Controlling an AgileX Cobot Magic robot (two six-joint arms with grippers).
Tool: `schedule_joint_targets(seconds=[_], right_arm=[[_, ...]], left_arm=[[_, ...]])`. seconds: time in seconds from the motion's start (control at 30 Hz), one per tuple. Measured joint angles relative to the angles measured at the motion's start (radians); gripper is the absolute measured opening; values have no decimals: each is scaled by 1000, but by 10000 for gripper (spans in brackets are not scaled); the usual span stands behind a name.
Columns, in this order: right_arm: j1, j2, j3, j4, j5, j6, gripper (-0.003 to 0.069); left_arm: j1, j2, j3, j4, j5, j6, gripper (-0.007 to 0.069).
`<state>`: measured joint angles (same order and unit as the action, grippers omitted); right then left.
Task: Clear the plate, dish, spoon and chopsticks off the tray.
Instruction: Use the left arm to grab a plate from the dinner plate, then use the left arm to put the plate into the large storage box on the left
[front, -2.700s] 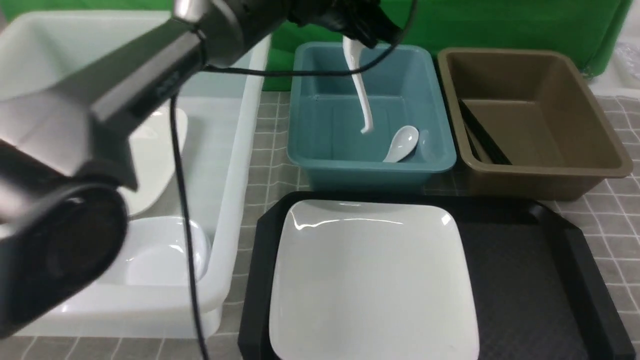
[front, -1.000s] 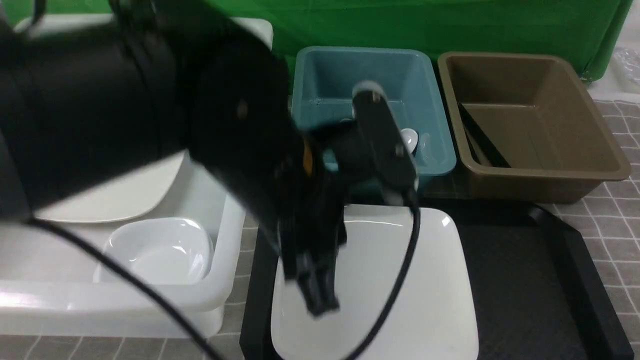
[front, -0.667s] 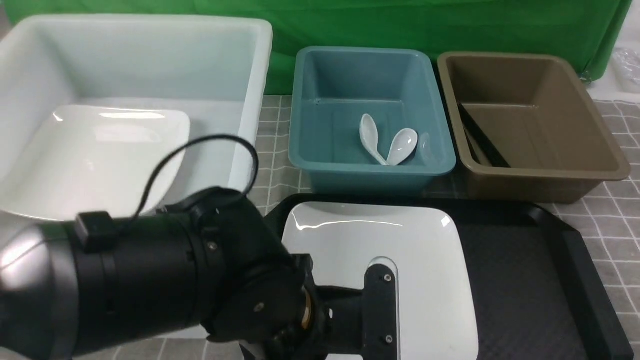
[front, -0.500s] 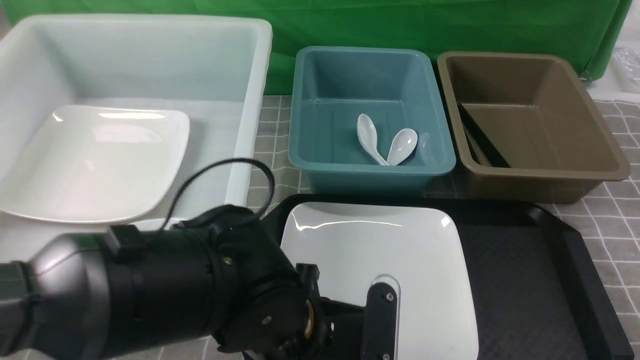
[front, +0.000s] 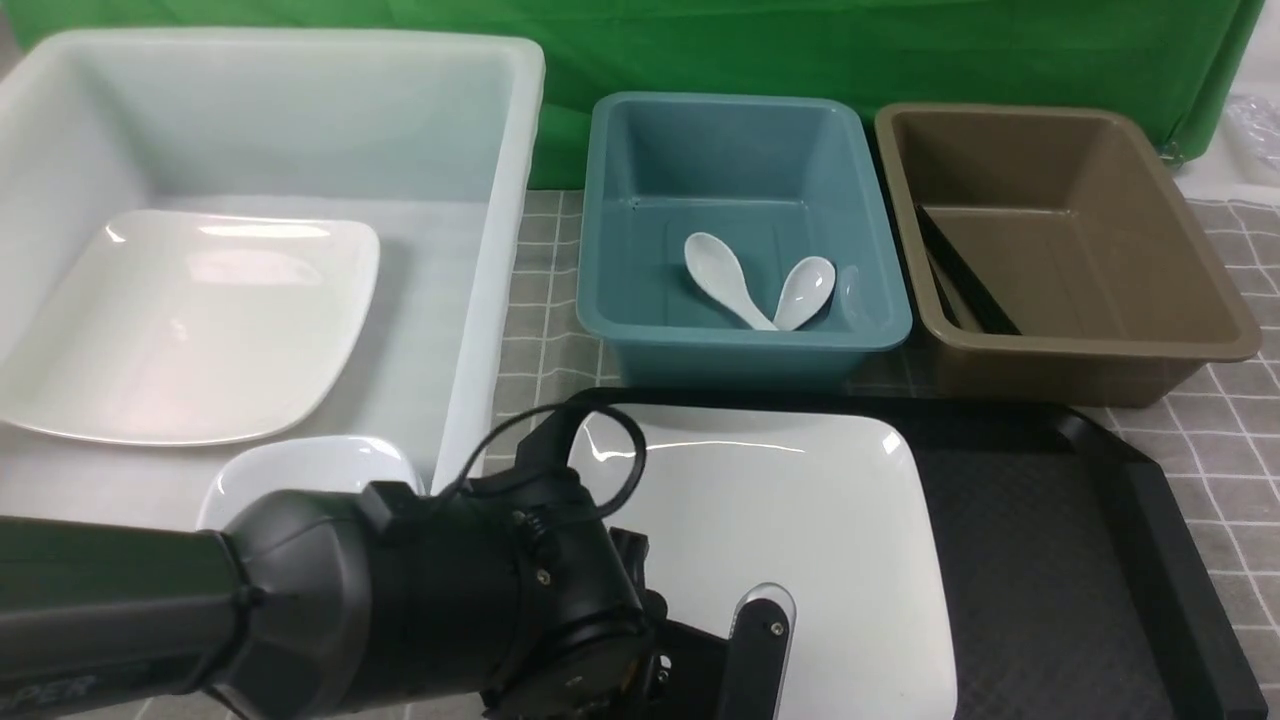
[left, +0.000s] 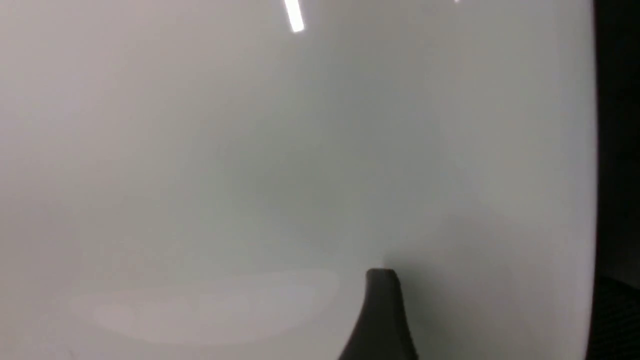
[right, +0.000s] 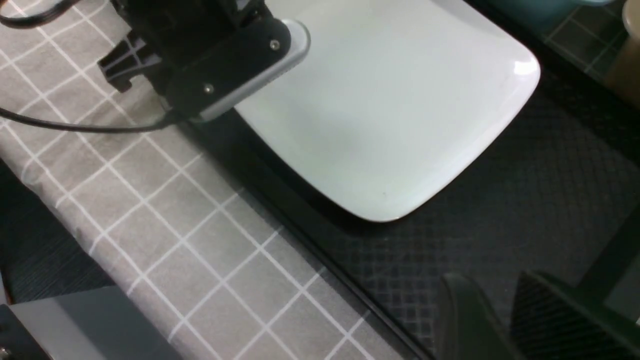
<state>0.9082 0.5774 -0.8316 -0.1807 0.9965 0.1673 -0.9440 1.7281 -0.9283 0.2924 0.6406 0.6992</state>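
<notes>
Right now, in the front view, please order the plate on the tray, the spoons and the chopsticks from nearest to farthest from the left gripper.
1. plate: on the tray, directly under the open left gripper.
2. spoons: straight ahead, in the teal tub.
3. chopsticks: ahead and to the right, in the brown tub.

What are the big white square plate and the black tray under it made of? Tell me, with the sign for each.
The large glossy white square plate looks like glazed ceramic, possibly melamine: sharp light streaks reflect off it. The black rectangular tray looks like matte moulded plastic: fine diamond texture, no glare.
</notes>
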Motion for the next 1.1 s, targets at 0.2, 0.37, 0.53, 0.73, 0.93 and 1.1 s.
schedule_joint_targets(seconds=[0.2,0.37,0.53,0.73,0.93,1.1], right_arm=[[0,0,0,0,4,-1,196],[0,0,0,0,4,-1,198],[0,0,0,0,3,-1,201],[0,0,0,0,-12,0,206],[0,0,-8,0,-20,11,206],[0,0,-25,-12,-66,29,202]], left_arm=[[0,18,-1,18,-7,-16,455],[0,21,-1,20,-18,-75,349],[-5,24,-1,54,-53,-101,203],[-44,-16,4,58,-25,-109,179],[-101,-166,6,63,22,-123,67],[-107,-338,-1,55,26,-123,21]])
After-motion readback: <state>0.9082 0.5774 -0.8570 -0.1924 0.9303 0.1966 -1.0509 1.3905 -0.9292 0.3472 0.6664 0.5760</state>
